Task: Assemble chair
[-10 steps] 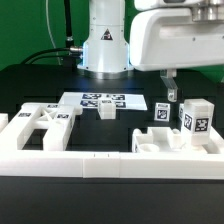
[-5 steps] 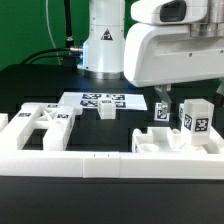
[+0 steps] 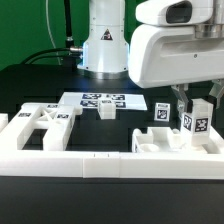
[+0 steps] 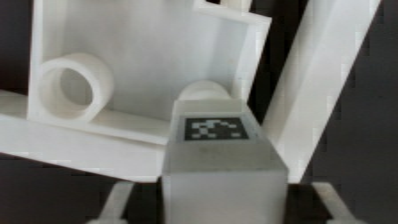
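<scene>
A blocky white chair leg (image 3: 197,122) with a square tag stands upright at the exterior view's right. My gripper (image 3: 195,106) has come down over it, with one finger on each side. In the wrist view the leg (image 4: 219,140) fills the space between my fingers (image 4: 127,196), and the gripper (image 4: 226,208) is closed on it. A second tagged piece (image 3: 160,112) stands just to the exterior view's left of the leg. A white plate with a round hole (image 4: 80,85) lies to the left of the leg.
The marker board (image 3: 98,100) lies at mid-table with a small white block (image 3: 107,110) in front of it. A cross-braced white part (image 3: 40,120) sits at the exterior view's left. A long white rail (image 3: 110,162) runs along the front, with a boxy part (image 3: 160,142) behind it.
My gripper has come down astride the upright leg. The parts have not moved.
</scene>
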Robot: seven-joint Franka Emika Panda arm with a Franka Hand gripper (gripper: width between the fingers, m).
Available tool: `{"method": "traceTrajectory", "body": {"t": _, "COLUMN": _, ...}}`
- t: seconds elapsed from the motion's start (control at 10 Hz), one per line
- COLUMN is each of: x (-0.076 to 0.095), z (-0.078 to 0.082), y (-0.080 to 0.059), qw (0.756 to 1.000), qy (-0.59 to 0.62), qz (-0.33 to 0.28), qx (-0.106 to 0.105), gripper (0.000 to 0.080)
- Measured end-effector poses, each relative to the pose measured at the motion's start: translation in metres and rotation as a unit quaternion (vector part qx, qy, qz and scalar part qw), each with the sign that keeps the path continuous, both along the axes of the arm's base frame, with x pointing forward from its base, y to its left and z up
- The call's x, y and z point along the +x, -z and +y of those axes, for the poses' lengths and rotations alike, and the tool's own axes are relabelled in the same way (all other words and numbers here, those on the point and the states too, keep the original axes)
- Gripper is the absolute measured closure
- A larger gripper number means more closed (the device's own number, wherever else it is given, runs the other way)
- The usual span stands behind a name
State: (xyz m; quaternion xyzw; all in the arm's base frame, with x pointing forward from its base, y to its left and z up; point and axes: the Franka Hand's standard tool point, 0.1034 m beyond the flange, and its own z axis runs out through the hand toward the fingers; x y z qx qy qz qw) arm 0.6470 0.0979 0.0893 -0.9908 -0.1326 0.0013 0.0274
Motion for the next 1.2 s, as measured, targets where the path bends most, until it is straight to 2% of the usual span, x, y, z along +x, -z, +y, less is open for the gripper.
{"method": "traceTrajectory", "body": {"t": 0.3, "x": 0.000, "z": 0.000, "y": 0.000, "qw": 1.000, "qy": 0.009, "qz": 0.001, "qx": 0.000, "gripper": 0.0516}}
{"method": "traceTrajectory", "body": {"t": 0.5, "x": 0.000, "z": 0.002, "y": 0.001, "qw": 0.989, "qy": 0.148, "qz": 0.009, "qx": 0.008, "gripper": 0.0516}}
{"method": "traceTrajectory", "body": {"t": 0.6, "x": 0.002, "z": 0.005, "y": 0.001, "qw": 0.973, "qy": 0.231, "qz": 0.005, "qx": 0.010, "gripper": 0.0515}}
{"method": "traceTrajectory", "body": {"t": 0.7, "x": 0.003, "z": 0.008, "y": 0.001, "qw": 0.966, "qy": 0.257, "qz": 0.002, "qx": 0.011, "gripper": 0.0515}}
{"method": "traceTrajectory", "body": {"t": 1.0, "x": 0.004, "z": 0.016, "y": 0.001, "qw": 0.912, "qy": 0.411, "qz": 0.006, "qx": 0.019, "gripper": 0.0515}}
{"method": "traceTrajectory", "body": {"t": 1.2, "x": 0.004, "z": 0.019, "y": 0.001, "qw": 0.867, "qy": 0.498, "qz": 0.014, "qx": 0.021, "gripper": 0.0515}}
